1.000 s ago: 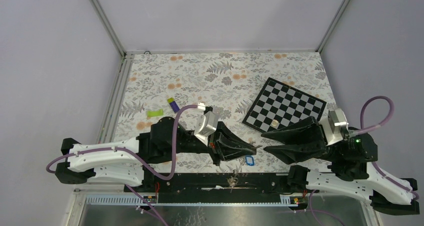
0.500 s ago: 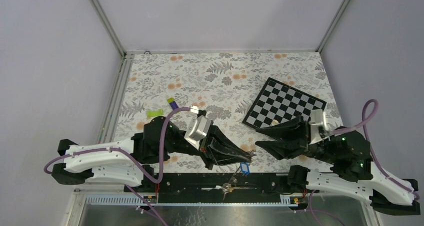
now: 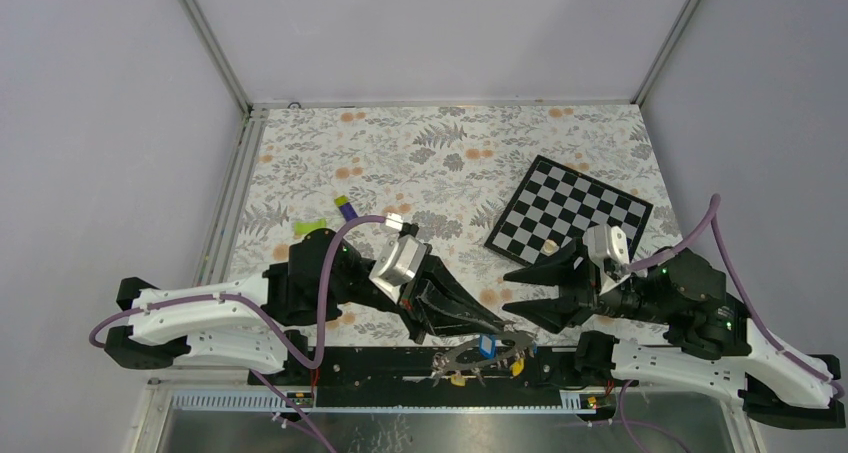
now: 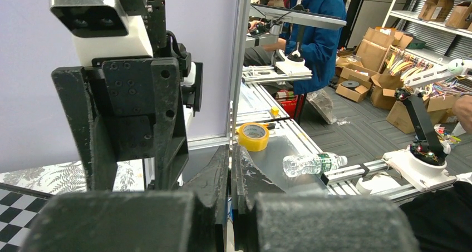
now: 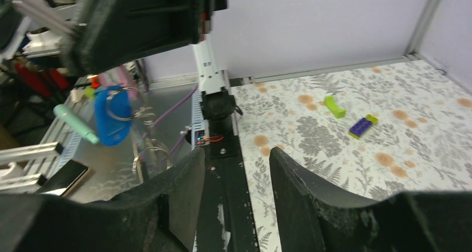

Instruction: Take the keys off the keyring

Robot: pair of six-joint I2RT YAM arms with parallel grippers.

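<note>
One grip | left fingers (image 3: 470, 313) clamped on keyring (image 3: 455, 354) | right fingers (image 3: 548, 264) apart, empty

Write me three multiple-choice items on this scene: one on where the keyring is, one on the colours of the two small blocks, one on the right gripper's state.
1. Where is the keyring?
A. In the far left corner
B. At the near edge, over the black rail
C. In the far right corner

2. What colours are the two small blocks?
A. Red and white
B. One green, one mostly purple
C. Orange and black

3. How is the right gripper?
A. Open, holding nothing
B. Shut on the keyring
C. Shut on a block

Answers:
1 B: the ring hangs at the tip of the shut left gripper, above the rail.
2 B: both the top view and the right wrist view show those colours.
3 A: its jaws stand apart with only bare cloth between them.
</note>
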